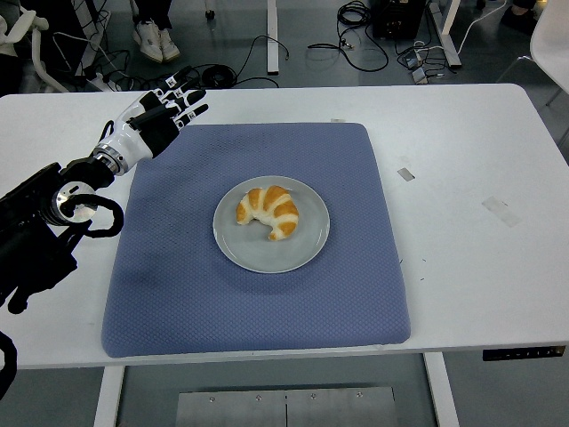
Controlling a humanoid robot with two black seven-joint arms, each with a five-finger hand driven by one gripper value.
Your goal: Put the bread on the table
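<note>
bread: one croissant (268, 212), lying on the plate, roughly centre of it, ends pointing toward the near edge
plate: one, grey, round (307, 251), sits mid-mat, slightly toward the far side
mat: one blue quilted pad (178, 302), covers the centre of the worktop, near edge almost at the worktop's near edge
worktop: white (471, 267), bare strips on left, right and far side of the mat; right strip is widest
left hand: one in view (164, 111), over the mat's far-left corner, well apart from the plate
fingers: extended and loose (188, 96), gripping nothing
tape bits: three small pieces, one right of the mat (405, 173), one further right (500, 211), one at the mat's far edge (338, 120)
obstructions: nothing between hand and plate, only flat mat
floor beyond far edge: cables (356, 36), desk legs, a person's shoes (156, 39)
</note>
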